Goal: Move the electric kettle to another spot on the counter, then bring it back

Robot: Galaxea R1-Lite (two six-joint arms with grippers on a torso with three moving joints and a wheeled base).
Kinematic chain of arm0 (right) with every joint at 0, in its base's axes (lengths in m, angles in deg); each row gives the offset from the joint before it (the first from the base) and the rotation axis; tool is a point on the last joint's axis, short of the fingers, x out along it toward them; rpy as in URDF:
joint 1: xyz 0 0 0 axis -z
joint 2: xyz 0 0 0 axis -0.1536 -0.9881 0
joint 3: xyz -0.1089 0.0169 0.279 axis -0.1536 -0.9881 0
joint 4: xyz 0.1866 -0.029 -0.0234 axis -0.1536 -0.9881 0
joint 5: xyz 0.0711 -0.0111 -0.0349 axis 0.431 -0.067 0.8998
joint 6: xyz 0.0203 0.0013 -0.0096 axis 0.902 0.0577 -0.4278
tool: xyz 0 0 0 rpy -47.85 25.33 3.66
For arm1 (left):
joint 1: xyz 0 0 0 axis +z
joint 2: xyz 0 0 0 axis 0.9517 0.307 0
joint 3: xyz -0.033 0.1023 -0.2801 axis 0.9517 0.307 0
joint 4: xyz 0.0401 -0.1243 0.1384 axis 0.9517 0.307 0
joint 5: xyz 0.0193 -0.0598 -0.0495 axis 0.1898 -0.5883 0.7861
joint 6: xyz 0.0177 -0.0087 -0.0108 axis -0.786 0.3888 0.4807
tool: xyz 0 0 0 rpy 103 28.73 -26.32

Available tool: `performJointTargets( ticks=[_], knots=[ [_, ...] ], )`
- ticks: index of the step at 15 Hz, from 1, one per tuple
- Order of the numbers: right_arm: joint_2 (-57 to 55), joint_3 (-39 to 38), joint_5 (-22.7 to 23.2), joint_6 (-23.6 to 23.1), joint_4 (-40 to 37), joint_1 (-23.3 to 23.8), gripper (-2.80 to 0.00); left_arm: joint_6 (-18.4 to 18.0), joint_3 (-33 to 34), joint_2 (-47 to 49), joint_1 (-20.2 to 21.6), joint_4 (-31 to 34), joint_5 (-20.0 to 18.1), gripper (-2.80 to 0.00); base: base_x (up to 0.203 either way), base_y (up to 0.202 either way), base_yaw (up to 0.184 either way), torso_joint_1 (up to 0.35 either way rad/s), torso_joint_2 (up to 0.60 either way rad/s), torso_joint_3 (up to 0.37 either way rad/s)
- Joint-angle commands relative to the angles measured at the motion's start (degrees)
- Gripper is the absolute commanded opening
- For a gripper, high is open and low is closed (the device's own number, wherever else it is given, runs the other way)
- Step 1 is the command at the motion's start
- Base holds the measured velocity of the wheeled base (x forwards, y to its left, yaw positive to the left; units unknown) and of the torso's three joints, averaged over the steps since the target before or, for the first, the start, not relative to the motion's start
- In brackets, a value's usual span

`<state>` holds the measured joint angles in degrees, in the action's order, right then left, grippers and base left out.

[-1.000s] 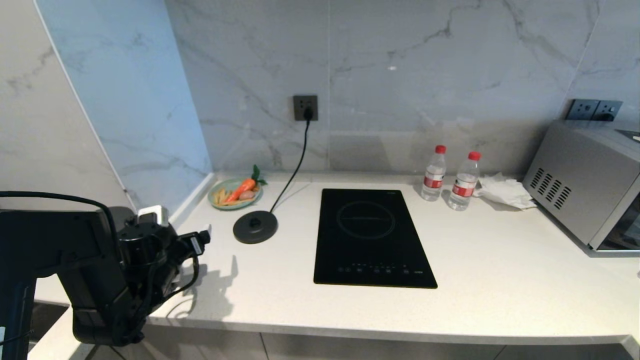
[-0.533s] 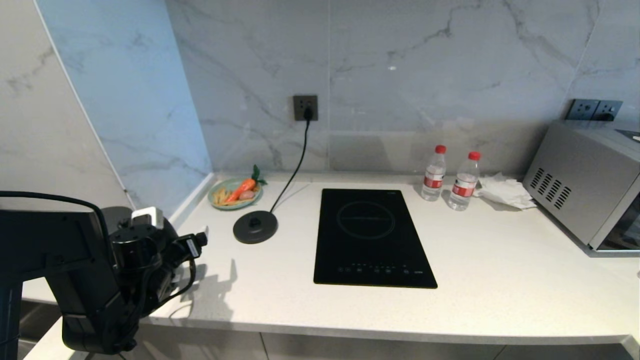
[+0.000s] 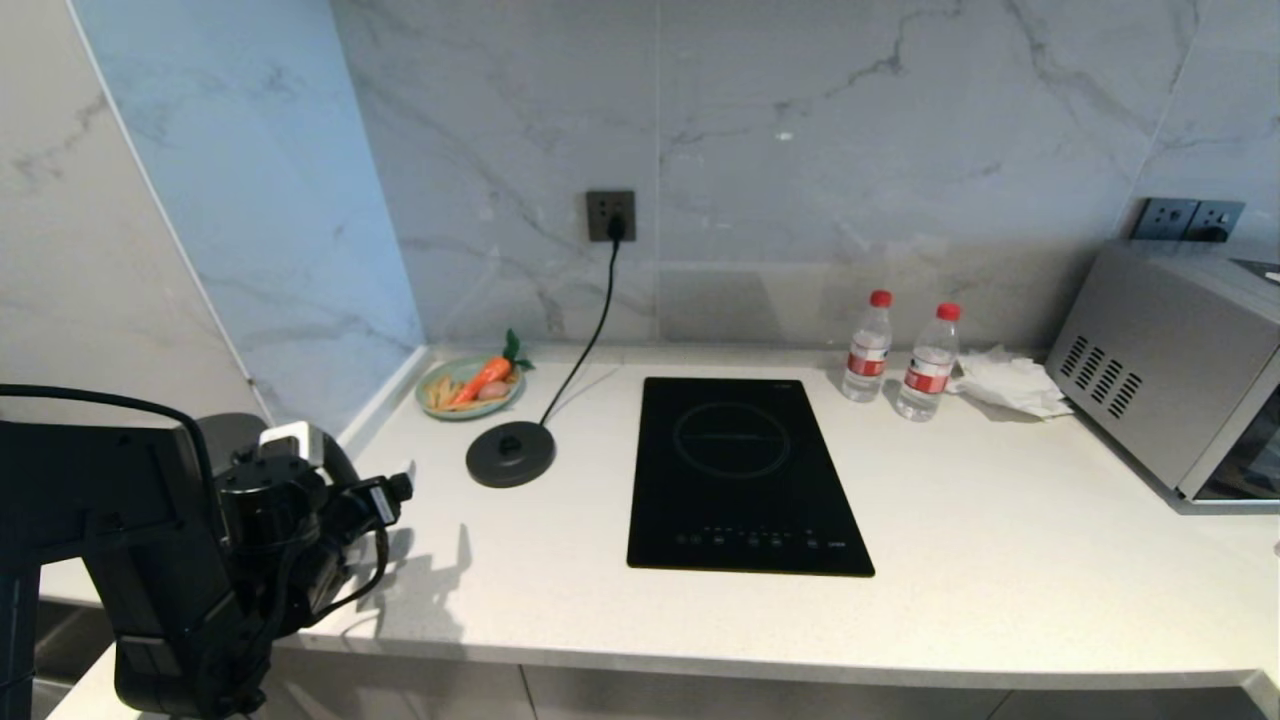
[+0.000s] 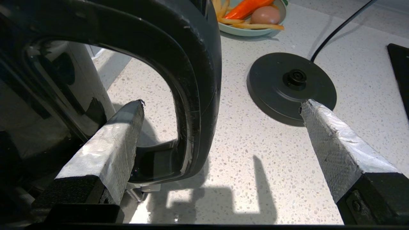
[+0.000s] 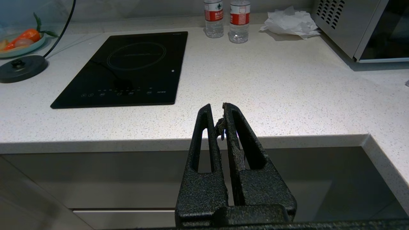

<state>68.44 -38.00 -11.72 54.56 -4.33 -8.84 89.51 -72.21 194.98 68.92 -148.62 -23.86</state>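
Claw, left: the left claw (image 4: 220, 105) is spread wide, holding nothing, at about 8 o'clock on the table (image 3: 1000, 560) in the head view. 1 taped finger (image 4: 108, 143) sits inside the handle loop (image 4: 195, 80), the other finger (image 4: 338, 143) stands well outside it.
Kettle: the electric kettle (image 4: 48, 95) stands at the table's near left corner, mostly hidden behind the left arm in the head view. Its handle faces the claw.
Base disc: the black corded base disc (image 3: 510, 453) lies bare at about 10 o'clock, beside the kettle, just in front of the plate of vegetables (image 3: 470, 386).
Hob: the black hob (image 3: 745, 475) sits at the centre of the table, 2 water bottles (image 3: 868, 346) at about 1 o'clock.
Claw, right: the right claw (image 5: 215, 110) is pressed together, parked off the table's front edge.
Step in hand: likely gripping the handle to carry the kettle back.
Doing it well: centre the handle's upright part between both fingers, close squarely and high, then lift straight up so the body does not swing or tip.
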Motion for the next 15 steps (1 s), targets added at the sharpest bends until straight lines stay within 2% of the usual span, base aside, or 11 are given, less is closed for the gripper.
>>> performJointTargets(
  ticks=[1,8,15],
  knots=[
    [0.00,0.00,0.00,0.03,0.02,0.00,-2.80,0.11,0.12,-0.11,0.48,-0.51,0.20,0.00,0.000,0.000,0.000,0.000,0.00,0.000],
    [0.00,0.00,0.00,0.03,0.02,0.00,-2.80,1.07,1.79,-1.21,0.69,-0.51,-0.15,0.00,0.000,0.000,0.000,0.000,0.00,0.000],
    [0.00,0.00,0.00,0.03,0.02,0.00,-2.80,1.07,2.15,-0.63,-1.54,-0.51,0.38,0.00,0.000,0.000,0.000,0.000,0.00,0.000]
  ],
)
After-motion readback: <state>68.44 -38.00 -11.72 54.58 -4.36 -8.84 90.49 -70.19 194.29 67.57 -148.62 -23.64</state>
